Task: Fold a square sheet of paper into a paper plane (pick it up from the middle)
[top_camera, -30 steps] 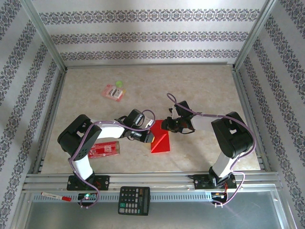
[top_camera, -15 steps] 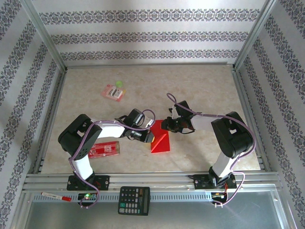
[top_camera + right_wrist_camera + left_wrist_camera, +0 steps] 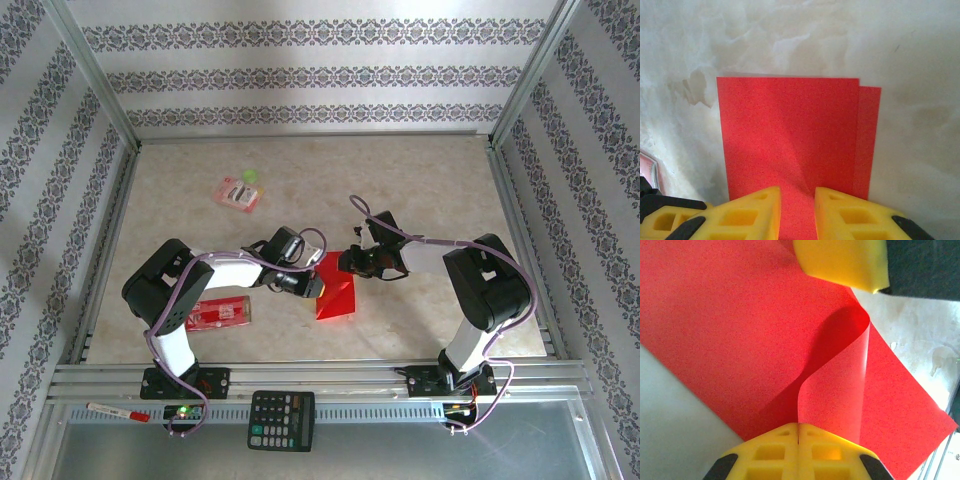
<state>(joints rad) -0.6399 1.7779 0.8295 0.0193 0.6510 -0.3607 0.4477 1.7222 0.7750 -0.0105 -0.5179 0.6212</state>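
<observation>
The square sheet of paper [image 3: 338, 300] is plain bright red and lies folded over on the table between the two arms. My left gripper [image 3: 317, 287] is shut on a flap of it. In the left wrist view that flap [image 3: 837, 385] curls up off the flat layer [image 3: 725, 315] and runs into my closed left gripper [image 3: 799, 426]. My right gripper [image 3: 346, 262] stands at the paper's far edge, jaws a little apart. In the right wrist view the paper [image 3: 790, 125] lies flat under and between its fingertips, my right gripper [image 3: 797, 200] holding nothing.
A red packet with white print [image 3: 222, 312] lies left of the paper, under the left arm. A pink packet [image 3: 238, 192] sits further back left. A calculator [image 3: 281, 420] and a marker [image 3: 118, 411] rest on the front rail. Metal frame posts border the table.
The left gripper has stayed in place, but the paper's raised fold has changed shape a little. The right arm has not moved.
</observation>
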